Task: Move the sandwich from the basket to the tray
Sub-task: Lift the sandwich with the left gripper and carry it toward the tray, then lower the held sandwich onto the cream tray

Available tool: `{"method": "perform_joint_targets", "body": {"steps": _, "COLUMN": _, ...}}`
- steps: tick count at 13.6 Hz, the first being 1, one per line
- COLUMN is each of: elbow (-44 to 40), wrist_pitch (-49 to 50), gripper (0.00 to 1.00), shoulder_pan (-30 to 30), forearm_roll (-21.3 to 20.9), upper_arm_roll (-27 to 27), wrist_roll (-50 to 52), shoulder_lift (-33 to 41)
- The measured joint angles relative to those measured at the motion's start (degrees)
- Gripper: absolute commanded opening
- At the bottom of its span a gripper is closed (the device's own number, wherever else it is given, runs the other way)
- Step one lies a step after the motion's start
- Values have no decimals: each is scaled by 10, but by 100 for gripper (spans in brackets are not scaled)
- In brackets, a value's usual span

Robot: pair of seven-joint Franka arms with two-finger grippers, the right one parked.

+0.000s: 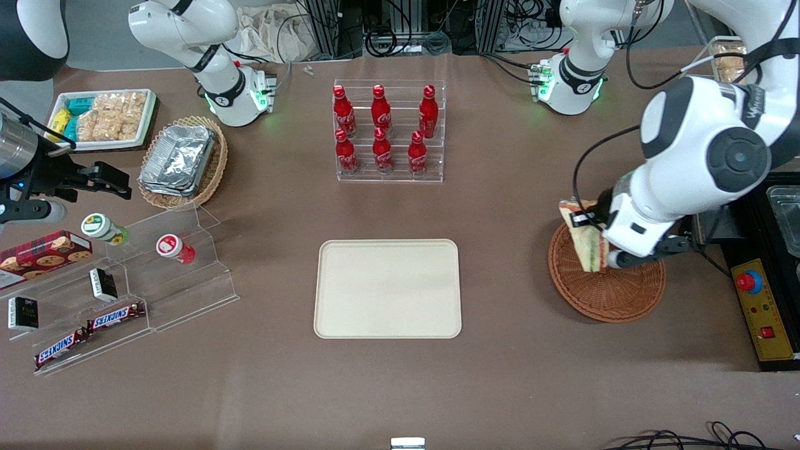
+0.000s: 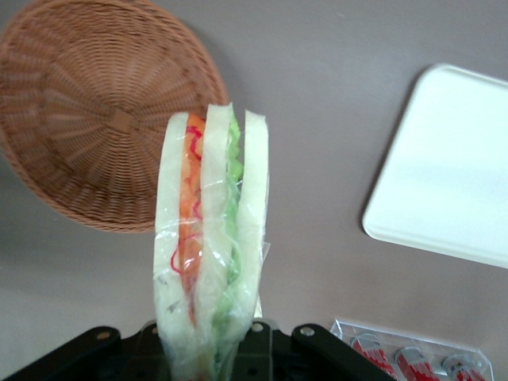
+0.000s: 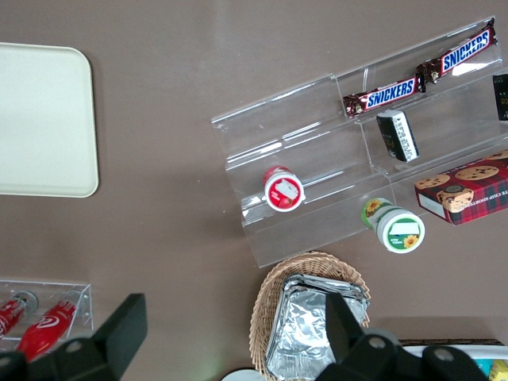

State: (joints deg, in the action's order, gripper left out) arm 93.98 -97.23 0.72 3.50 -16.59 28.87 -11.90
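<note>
A brown counter (image 1: 500,375) is carrying the goods, with cables lying along its edge nearest the front camera. The pincer (image 1: 599,245) is hanging above the basket (image 1: 615,294), over the part of its rim toward the parked arm's end, and it is gripping the sandwich (image 1: 584,234) between its fingers. The sandwich is lifted clear of the weave, standing on edge so that its 3 bread slices and its orange and green layers are facing the wrist camera (image 2: 210,238). The tray (image 1: 387,289) is lying flat, well apart from the pincer toward the parked arm's end. The rack of 6 red bottles (image 1: 389,130) is standing farther from the front camera than the tray.
</note>
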Motion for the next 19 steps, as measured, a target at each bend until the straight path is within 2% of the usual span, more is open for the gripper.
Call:
{"method": "perform_joint_targets", "body": {"steps": 4, "elbow": 0, "wrist_pitch": 0, "gripper": 0, "shoulder_pan": 8, "forearm_roll": 3, "upper_arm_roll": -59, "wrist_roll": 49, "shoulder_lift": -14}}
{"method": "perform_joint_targets", "body": {"steps": 7, "elbow": -1, "wrist_pitch": -11, "gripper": 0, "shoulder_pan": 53, "forearm_roll": 3, "upper_arm_roll": -67, "wrist_roll": 63, "shoulder_lift": -27}}
{"method": "perform_joint_targets", "body": {"steps": 10, "elbow": -1, "wrist_pitch": -76, "gripper": 0, "shoulder_pan": 93, "forearm_roll": 0, "upper_arm_roll": -69, "wrist_roll": 68, "shoulder_lift": -67}}
{"method": "perform_joint_targets", "body": {"steps": 14, "elbow": -1, "wrist_pitch": -160, "gripper": 0, "shoulder_pan": 131, "forearm_roll": -31, "upper_arm_roll": -70, "wrist_roll": 73, "shoulder_lift": -132}}
{"method": "perform_joint_targets", "body": {"steps": 19, "elbow": -4, "wrist_pitch": -265, "gripper": 0, "shoulder_pan": 138, "forearm_roll": -76, "upper_arm_roll": -69, "wrist_roll": 90, "shoulder_lift": -205}}
